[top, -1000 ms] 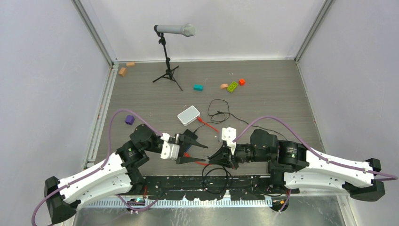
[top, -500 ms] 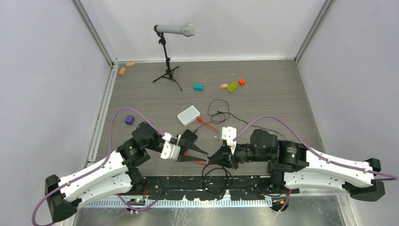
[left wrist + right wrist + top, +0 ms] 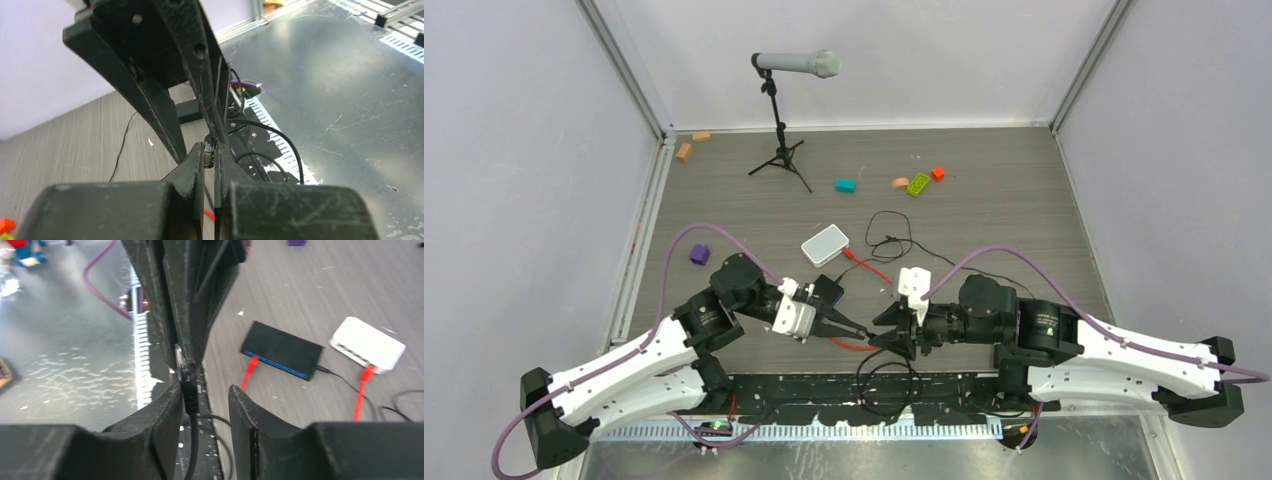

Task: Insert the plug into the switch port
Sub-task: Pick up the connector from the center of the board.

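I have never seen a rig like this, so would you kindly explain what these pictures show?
Two robot arms are bolted at the near edge of a table, and each ends in a two-finger gripper. One picture looks down from above and behind the arms. The other two come from a camera on each wrist, so each shows its own fingers up close.

On the table lie a flat black switch, a white box, a red cable ending at the switch's blue edge, a microphone stand and some toy blocks.

The left gripper is shut on the end of a thin black cable. The right gripper stands open around that same end.
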`<action>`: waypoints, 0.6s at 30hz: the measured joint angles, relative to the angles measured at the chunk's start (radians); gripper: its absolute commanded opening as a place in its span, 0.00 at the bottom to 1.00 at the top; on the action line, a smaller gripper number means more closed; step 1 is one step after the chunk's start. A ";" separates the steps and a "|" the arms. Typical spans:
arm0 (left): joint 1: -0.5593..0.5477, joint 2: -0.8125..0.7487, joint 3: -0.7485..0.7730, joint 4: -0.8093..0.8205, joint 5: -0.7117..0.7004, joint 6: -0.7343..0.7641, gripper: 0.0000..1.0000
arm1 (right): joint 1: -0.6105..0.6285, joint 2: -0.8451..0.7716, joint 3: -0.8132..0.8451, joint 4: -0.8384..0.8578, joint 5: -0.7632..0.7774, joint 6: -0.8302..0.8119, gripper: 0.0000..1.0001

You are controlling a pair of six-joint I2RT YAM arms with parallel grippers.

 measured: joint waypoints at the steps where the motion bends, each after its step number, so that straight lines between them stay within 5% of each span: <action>1: 0.000 0.000 0.000 -0.005 -0.021 -0.007 0.00 | 0.000 -0.006 0.000 -0.006 0.024 -0.009 0.48; 5: 0.000 0.000 -0.017 0.047 -0.171 -0.119 0.00 | 0.000 -0.085 -0.030 0.003 0.167 -0.079 0.52; 11: 0.000 0.014 -0.063 0.091 -0.489 -0.346 0.00 | -0.001 -0.243 -0.276 0.306 0.406 -0.262 0.52; 18: -0.001 0.126 0.117 -0.146 -0.958 -0.515 0.00 | -0.001 -0.190 -0.325 0.486 0.589 -0.404 0.52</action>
